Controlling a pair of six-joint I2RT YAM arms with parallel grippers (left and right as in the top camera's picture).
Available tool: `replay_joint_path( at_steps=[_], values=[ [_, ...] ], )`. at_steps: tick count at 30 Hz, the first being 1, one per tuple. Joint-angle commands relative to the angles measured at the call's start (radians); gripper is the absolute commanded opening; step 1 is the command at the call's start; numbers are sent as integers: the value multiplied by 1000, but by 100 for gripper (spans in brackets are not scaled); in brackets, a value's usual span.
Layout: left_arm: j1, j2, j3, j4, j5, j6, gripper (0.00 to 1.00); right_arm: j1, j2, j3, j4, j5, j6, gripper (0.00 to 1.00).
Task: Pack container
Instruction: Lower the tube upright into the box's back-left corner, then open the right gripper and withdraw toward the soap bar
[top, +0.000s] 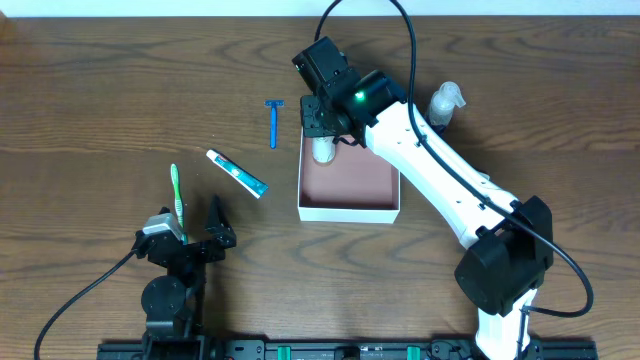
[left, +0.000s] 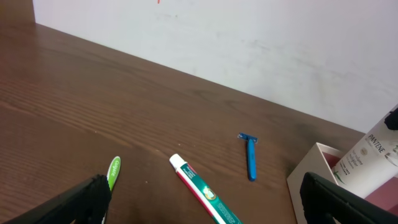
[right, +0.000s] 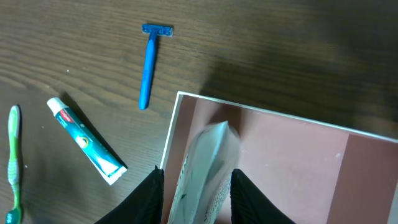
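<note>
The container (top: 350, 211) is a square shallow box with white walls and a pinkish inside, at the table's middle. My right gripper (top: 323, 133) is over its far left corner, shut on a white shampoo bottle (top: 322, 152). In the right wrist view the bottle (right: 208, 165) sits between the black fingers (right: 148, 198) of that gripper (right: 198, 200), above the container's floor (right: 292, 162). The left wrist view shows the bottle (left: 368, 160) tilted over the container (left: 309, 180). My left gripper (top: 197, 236) rests open near the front left, holding nothing.
Left of the container lie a blue razor (top: 273, 122), a toothpaste tube (top: 237, 172) and a green toothbrush (top: 178, 198). A clear spray bottle (top: 447, 103) lies at the back right, beyond the right arm. The toothbrush lies close to my left gripper.
</note>
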Motion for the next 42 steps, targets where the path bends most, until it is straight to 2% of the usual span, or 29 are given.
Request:
replay_joint_path(
  at_steps=[1, 3, 7, 11, 18, 23, 26, 27, 36, 42],
  values=[
    [3, -1, -24, -32, -7, 10, 98, 11, 1, 6, 0, 16, -38, 34],
    [3, 0, -24, -32, -7, 10, 98, 10, 1, 6, 8, 19, -37, 37],
    [3, -1, -24, -32, -7, 10, 98, -4, -2, 19, 19, 33, 5, 49],
    [3, 0, -24, -32, -7, 10, 98, -35, -21, 106, -31, 3, 10, 54],
    [3, -1, -24, -32, -7, 10, 98, -72, -74, 470, -341, -19, -40, 56],
    [3, -1, -24, -32, -7, 10, 98, -145, -130, 638, -616, 66, -45, 63],
    [3, 0, -24, -32, -7, 10, 98, -232, -156, 636, -749, 83, -25, 64],
    [3, -1, -24, -32, -7, 10, 98, -263, -164, 612, -750, 44, -69, 62],
    [3, -1, -24, -32, -7, 10, 98, -442, -201, 332, -749, 6, -30, 62],
    [3, -1, -24, -32, -7, 10, 98, -523, -202, 95, -732, 29, 33, 58]
  ],
)
